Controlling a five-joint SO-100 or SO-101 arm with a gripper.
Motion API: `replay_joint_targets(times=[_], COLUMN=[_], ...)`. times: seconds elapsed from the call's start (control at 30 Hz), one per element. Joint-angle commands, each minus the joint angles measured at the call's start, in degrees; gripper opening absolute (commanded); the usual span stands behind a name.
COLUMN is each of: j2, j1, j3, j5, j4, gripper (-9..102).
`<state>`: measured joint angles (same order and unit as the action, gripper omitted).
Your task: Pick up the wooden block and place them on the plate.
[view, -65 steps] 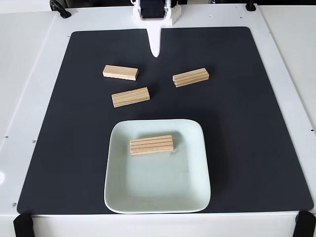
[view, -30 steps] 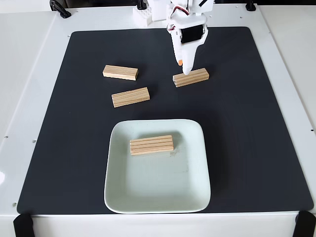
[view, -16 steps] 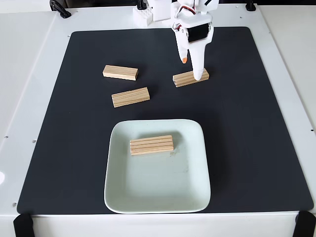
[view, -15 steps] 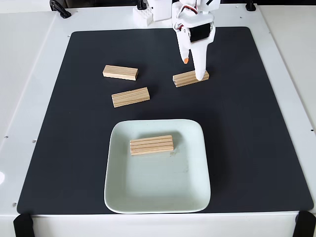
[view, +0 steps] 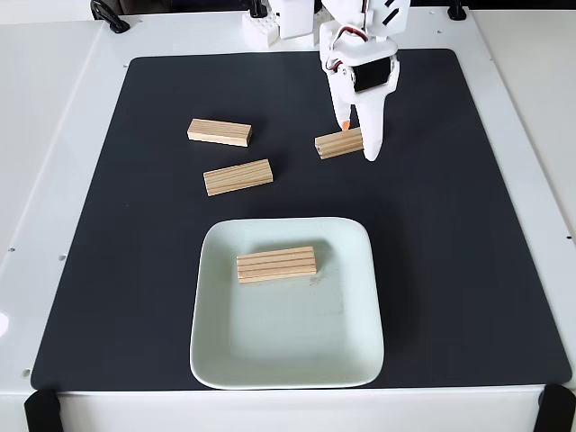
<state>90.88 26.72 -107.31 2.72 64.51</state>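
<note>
In the fixed view, the white gripper (view: 357, 141) is seen lowered over the right-hand wooden block (view: 337, 144) on the black mat (view: 450, 225), its fingers (view: 371, 135) spread to either side of the block's right end; contact cannot be told. One block (view: 276, 265) is found lying flat on the mint-green plate (view: 351, 351) near the front of the white bench (view: 54, 135). Two more blocks (view: 220, 132) (view: 238, 176) are seen on the mat to the left.

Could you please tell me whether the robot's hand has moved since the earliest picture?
Yes. The hand has come forward from the mat's far edge and rightward, and now straddles the right-hand block, toward the plate.
</note>
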Motion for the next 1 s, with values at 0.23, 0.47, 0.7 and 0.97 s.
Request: replay_joint_targets(times=[0.23, 0.47, 0.7, 0.97], j2=[0.09, -0.26, -0.35, -0.35], j1=[-0.18, -1.23, -1.58, -1.49], j3=[1.58, 1.58, 0.00, -1.23], j5=[0.18, 0.26, 0.35, 0.35], j4=[5.54, 4.92, 1.14, 1.14], gripper=[30, 30, 29, 24])
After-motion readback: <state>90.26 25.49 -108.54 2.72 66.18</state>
